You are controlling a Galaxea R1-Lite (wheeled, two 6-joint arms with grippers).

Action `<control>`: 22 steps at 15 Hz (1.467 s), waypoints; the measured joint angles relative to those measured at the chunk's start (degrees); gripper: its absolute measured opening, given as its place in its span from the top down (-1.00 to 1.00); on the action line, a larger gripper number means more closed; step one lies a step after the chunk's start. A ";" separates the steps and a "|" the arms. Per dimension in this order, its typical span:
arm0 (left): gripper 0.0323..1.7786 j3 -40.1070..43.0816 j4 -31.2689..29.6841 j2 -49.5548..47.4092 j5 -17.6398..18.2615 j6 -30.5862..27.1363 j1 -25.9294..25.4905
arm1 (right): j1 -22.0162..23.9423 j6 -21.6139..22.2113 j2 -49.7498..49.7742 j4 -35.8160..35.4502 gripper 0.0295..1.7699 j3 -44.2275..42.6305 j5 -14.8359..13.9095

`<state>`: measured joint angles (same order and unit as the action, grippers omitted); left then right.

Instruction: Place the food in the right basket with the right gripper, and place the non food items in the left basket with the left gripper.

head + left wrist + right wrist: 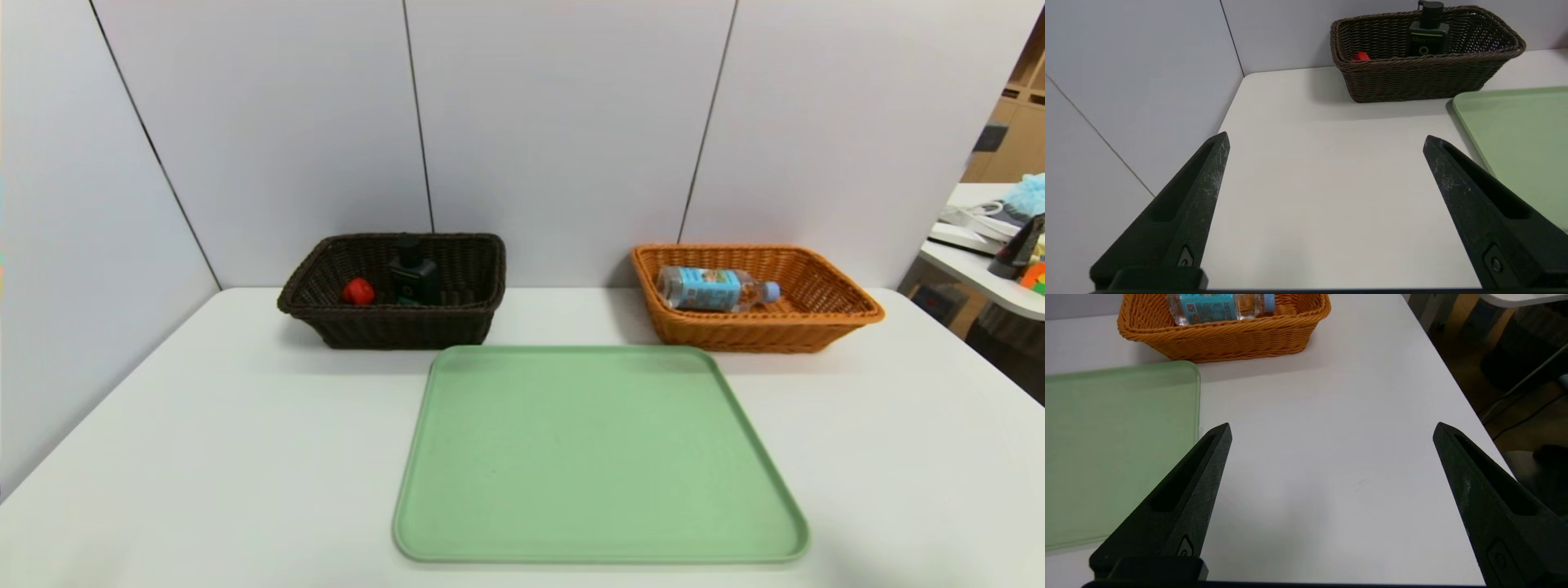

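The dark brown left basket [392, 322] [1412, 77] holds a black pump bottle [414, 273] [1428, 34] and a small red item [357, 291] [1361, 56]. In the orange right basket [759, 331] [1224, 337] lies a clear drink bottle with a blue label [710, 287] [1212, 306]. My left gripper [1326, 141] hovers open over bare table near the front left, with nothing between its fingers. My right gripper [1332, 430] is open over bare table at the front right, also holding nothing. Neither gripper shows in the head view.
A green tray [600, 457] [1519, 134] [1114, 445] lies in the middle of the white table [204, 441], with nothing on it. Grey wall panels stand behind and to the left. The table's right edge [1457, 388] drops off to the floor; another desk with clutter [996, 245] stands beyond.
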<state>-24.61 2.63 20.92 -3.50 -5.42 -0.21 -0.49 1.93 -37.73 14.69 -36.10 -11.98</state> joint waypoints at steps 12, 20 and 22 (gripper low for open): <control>-0.90 5.90 7.17 -20.81 0.52 -0.48 0.30 | -0.06 -10.91 34.46 -3.28 -0.92 13.20 14.09; -0.90 23.16 -18.90 -21.05 0.98 -1.71 0.37 | -0.02 -12.47 37.80 -28.83 -0.92 35.26 16.64; -0.90 24.28 -16.99 -21.05 1.18 -1.21 0.37 | -0.02 -11.81 37.80 -24.27 -0.92 35.89 16.97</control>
<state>-0.33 -14.36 -0.13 -2.32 -6.63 0.16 -0.51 -9.89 0.07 -9.58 -0.21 4.99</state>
